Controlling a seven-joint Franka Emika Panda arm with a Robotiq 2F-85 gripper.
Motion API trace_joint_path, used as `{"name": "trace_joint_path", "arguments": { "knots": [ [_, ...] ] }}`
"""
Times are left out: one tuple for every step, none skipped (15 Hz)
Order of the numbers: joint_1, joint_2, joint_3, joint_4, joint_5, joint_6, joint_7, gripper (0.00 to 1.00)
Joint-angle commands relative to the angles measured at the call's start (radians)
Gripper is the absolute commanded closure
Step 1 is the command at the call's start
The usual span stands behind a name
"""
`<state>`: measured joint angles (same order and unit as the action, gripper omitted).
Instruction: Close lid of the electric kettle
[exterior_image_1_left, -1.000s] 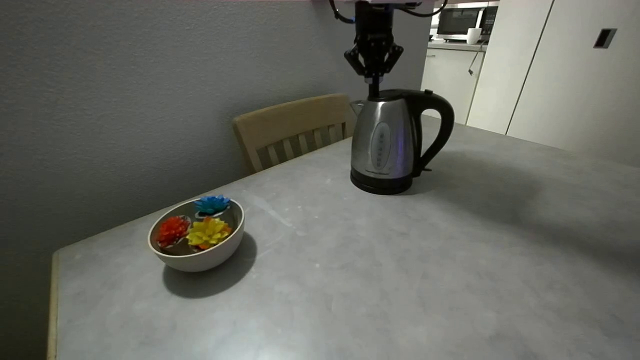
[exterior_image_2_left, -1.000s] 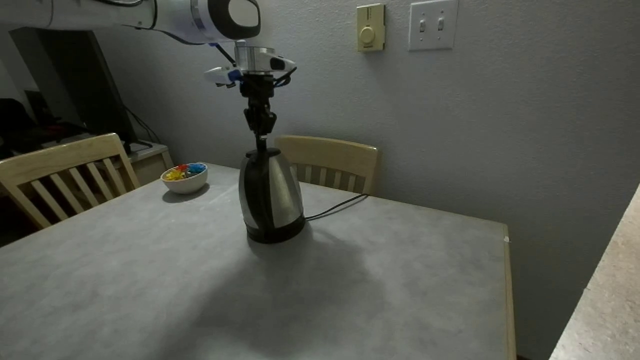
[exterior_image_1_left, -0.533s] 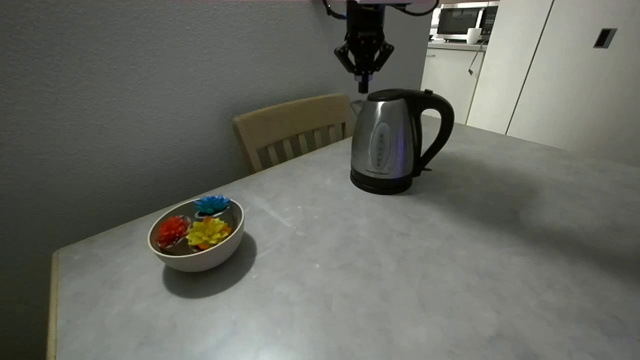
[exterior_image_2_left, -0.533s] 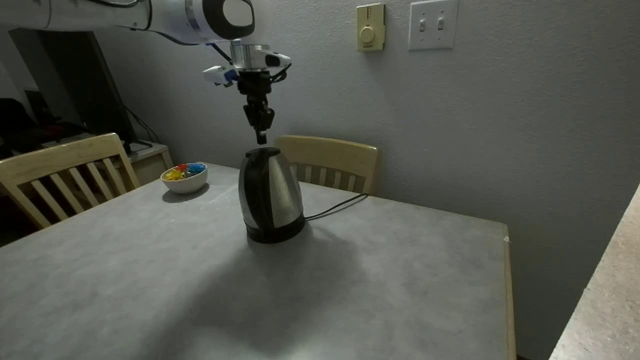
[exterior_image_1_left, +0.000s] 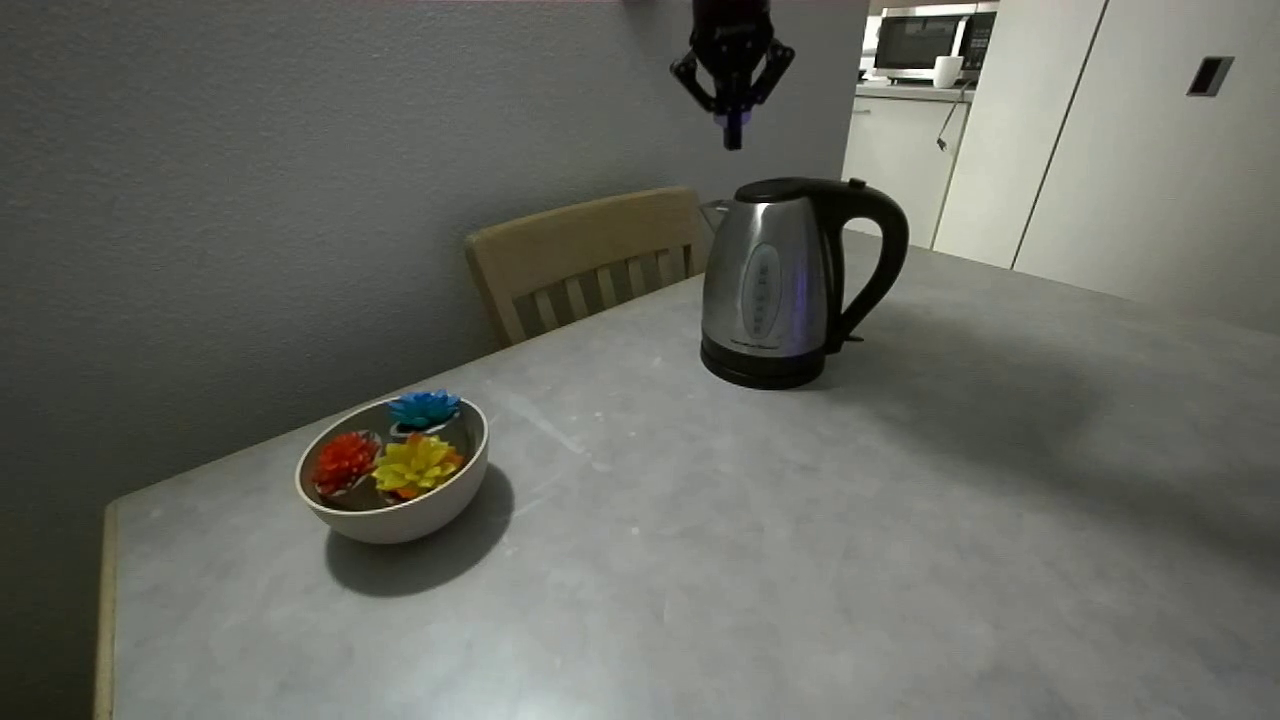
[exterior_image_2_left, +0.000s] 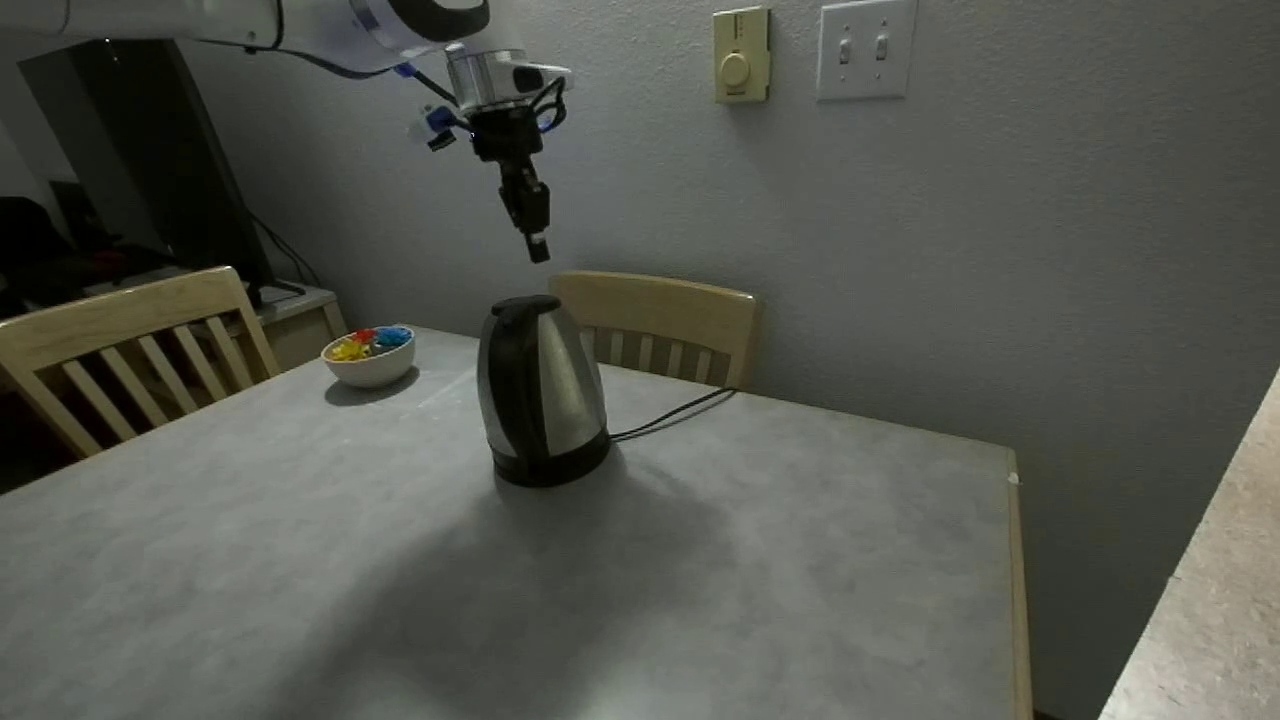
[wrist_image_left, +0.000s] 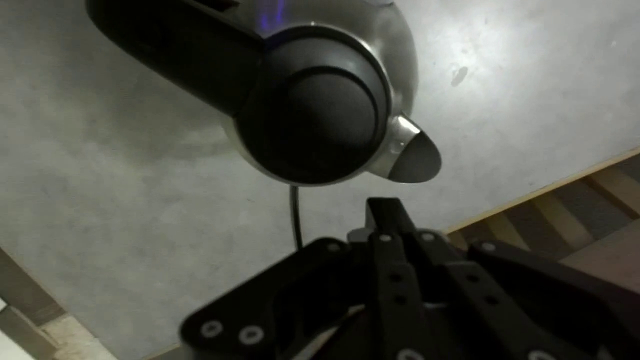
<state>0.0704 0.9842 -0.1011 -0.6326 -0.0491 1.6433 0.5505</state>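
Grey wall (exterior_image_1_left: 300, 180) and a wooden chair (exterior_image_1_left: 590, 240) form the backdrop to a pale desk (exterior_image_1_left: 700, 540) in an exterior view. Upright on the desk stands the electric kettle (exterior_image_1_left: 775, 300), its looped handle (exterior_image_1_left: 895, 240) on the picture's right and its black lid (exterior_image_1_left: 770, 190) level across the top. Above it, apart from it, hangs the hand (exterior_image_1_left: 733, 143), fingertips together in a narrow column. Well away from the kettle, a white bowl (exterior_image_1_left: 420, 520) holds blue, red and yellow flower-like pieces (exterior_image_1_left: 415, 465).

In an exterior view the robot arm (exterior_image_2_left: 330, 30) carries the hand, slightly tilted, over the kettle; a dark cord (exterior_image_2_left: 675, 413) lies beside the base.

In the wrist view the round lid fills the kettle's mouth, ringed by steel, between handle and spout (wrist_image_left: 415, 157); the hand's fingers (wrist_image_left: 389, 215) meet below the spout in the picture.
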Motion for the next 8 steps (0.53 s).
{"name": "trace_joint_path", "arguments": {
  "knots": [
    [0.014, -0.055, -0.035, -0.037, -0.031, -0.121, 0.069, 1.00],
    [0.013, -0.062, -0.033, -0.038, -0.032, -0.153, 0.073, 1.00],
    [0.012, -0.068, -0.032, -0.038, -0.032, -0.177, 0.079, 1.00],
    [0.010, -0.074, -0.030, -0.037, -0.030, -0.202, 0.078, 1.00],
    [0.009, -0.078, -0.029, -0.036, -0.029, -0.218, 0.078, 1.00],
    [0.007, -0.080, -0.026, -0.034, -0.027, -0.230, 0.076, 1.00],
    [0.006, -0.083, -0.024, -0.033, -0.023, -0.242, 0.075, 1.00],
    [0.003, -0.085, -0.020, -0.031, -0.018, -0.246, 0.070, 1.00]
  ]
}}
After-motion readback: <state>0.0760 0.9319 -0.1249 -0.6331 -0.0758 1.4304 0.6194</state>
